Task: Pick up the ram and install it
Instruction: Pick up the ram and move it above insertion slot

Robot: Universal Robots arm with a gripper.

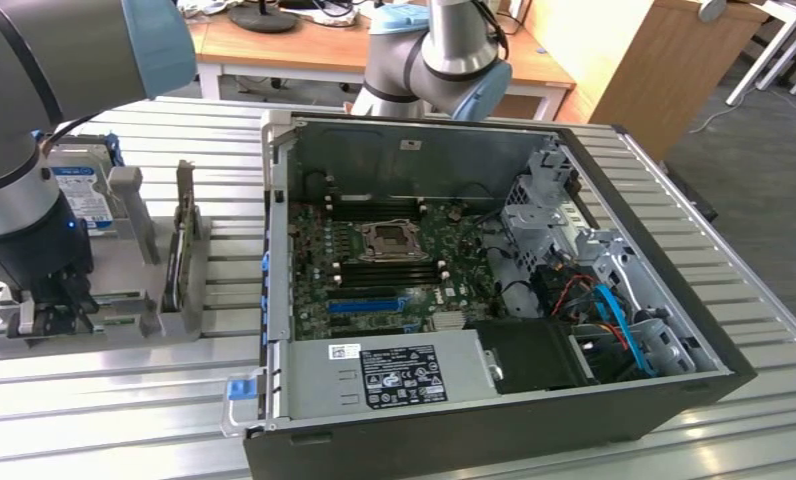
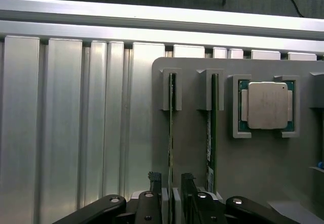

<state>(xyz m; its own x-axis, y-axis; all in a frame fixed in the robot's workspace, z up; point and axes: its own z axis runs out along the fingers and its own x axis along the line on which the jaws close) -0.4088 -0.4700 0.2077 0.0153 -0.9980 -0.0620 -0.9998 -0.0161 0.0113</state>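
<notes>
Two green ram sticks stand on edge in slots of a grey holder [image 2: 253, 173]. The ram [image 2: 171, 133] nearer my gripper runs straight between my two fingers. My gripper [image 2: 172, 191] is open, one dark finger on each side of that stick, with a narrow gap to it. The second stick [image 2: 211, 138] stands parallel beside it. In the exterior view my gripper [image 1: 49, 312] is low over the holder [image 1: 131, 325] at the exterior view's left, and a larger card [image 1: 179, 255] stands upright beside it.
A square silver processor chip [image 2: 267, 105] lies in a pocket of the holder beyond the sticks. A blue-labelled hard drive [image 1: 85, 195] stands in the back of the holder. The open computer case [image 1: 505, 440] with its motherboard [image 1: 385, 265] fills the exterior view's middle and right, on a ribbed aluminium table [image 1: 118, 400].
</notes>
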